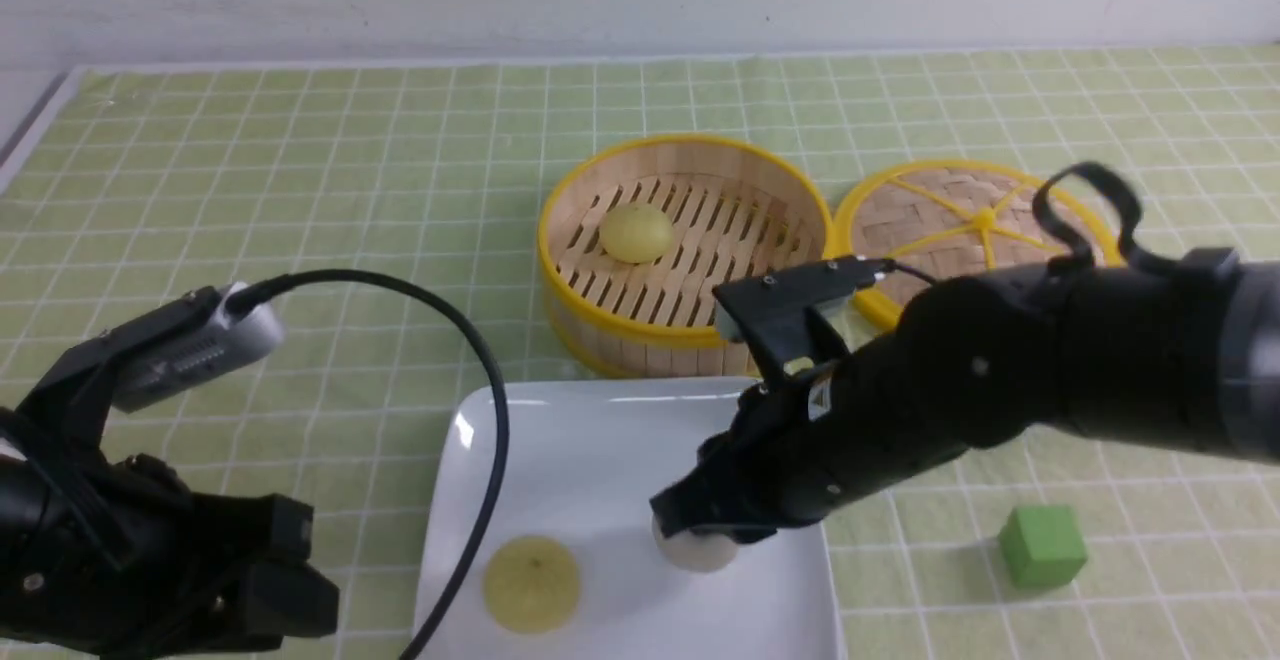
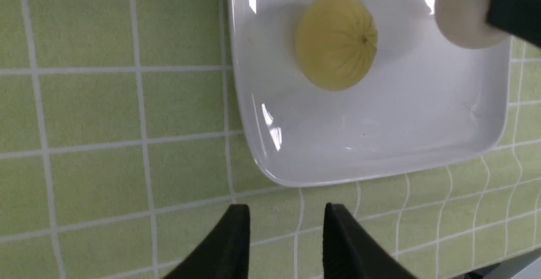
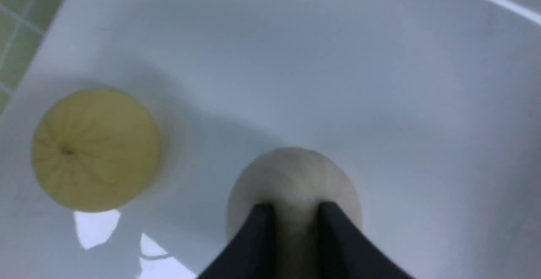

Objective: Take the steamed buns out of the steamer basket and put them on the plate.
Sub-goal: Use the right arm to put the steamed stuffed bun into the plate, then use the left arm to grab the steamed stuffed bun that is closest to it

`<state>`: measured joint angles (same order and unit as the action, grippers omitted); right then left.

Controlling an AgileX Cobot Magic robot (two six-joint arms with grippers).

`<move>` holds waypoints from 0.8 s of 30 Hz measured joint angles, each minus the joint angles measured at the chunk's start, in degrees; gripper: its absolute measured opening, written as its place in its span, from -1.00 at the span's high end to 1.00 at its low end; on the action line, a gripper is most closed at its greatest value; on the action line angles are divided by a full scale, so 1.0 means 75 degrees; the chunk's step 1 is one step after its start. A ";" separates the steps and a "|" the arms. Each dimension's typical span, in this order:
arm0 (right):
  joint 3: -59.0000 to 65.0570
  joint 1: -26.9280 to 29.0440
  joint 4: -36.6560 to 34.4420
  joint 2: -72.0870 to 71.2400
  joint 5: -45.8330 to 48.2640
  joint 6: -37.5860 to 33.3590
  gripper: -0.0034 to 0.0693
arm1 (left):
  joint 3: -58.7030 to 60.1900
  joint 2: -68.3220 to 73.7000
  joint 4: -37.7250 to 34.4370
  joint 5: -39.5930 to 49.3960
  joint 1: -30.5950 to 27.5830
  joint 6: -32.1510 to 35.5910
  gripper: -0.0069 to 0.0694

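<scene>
- Evidently the right fingers stand a little apart over the greyish bun; whether they pinch it, I cannot tell.
- Beneath them, that bun sits toward three o'clock on the plate; it looks light and probably soft, so let it settle and avoid squeezing.
- Toward eight o'clock on the plate rests a yellow bun; its faint creases suggest a skin that could dent.
- Off the plate, past nine o'clock, the left fingers are parted, nothing between them.
- At twelve o'clock from the plate, the steamer basket holds a pale yellow bun, toward ten o'clock on its slats.
- For that one, I would grip low on opposite flanks, below the dome's widest part; higher up, the smooth curve could slip out. The slats may catch fingertips pushed too deep.
</scene>
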<state>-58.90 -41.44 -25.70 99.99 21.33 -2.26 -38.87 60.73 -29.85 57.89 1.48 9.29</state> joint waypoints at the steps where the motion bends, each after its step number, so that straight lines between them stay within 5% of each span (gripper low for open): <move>1: 0.0026 0.0010 -0.0022 0.0049 -0.0059 0.0006 0.18 | 0.0000 0.0000 0.0000 -0.0086 0.0000 0.0000 0.10; 5: -0.0323 0.0265 -0.0268 -0.0270 0.0917 0.0024 -0.34 | 0.0000 0.0000 0.0000 -0.0248 0.0000 0.0000 0.10; 9: -0.1128 0.0760 -0.0035 -0.1335 0.2704 0.0001 -0.45 | 0.0000 0.0000 0.0000 -0.0485 0.0000 0.0000 0.10; 12: -0.1421 0.1073 0.0684 -0.2497 0.3839 0.0008 -0.17 | 0.0000 0.0000 -0.0017 -0.1084 0.0000 0.0000 0.15; 17: -0.0711 0.1293 0.1829 -0.4286 0.5256 0.0477 0.79 | -0.0491 0.0543 -0.0152 -0.1534 0.0000 0.0031 0.56; 21: 0.0393 0.1293 0.2145 -0.5435 0.5220 0.0743 0.95 | -0.1601 0.1700 -0.0192 -0.0923 0.0000 0.0323 0.80; 24: 0.1301 0.1293 0.2360 -0.6186 0.4777 0.0831 0.95 | -0.2571 0.2605 -0.0081 -0.0533 0.0223 0.0200 0.81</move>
<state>-49.14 -31.74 -8.00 53.60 57.15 3.97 -58.16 80.27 -30.46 53.90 3.15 10.78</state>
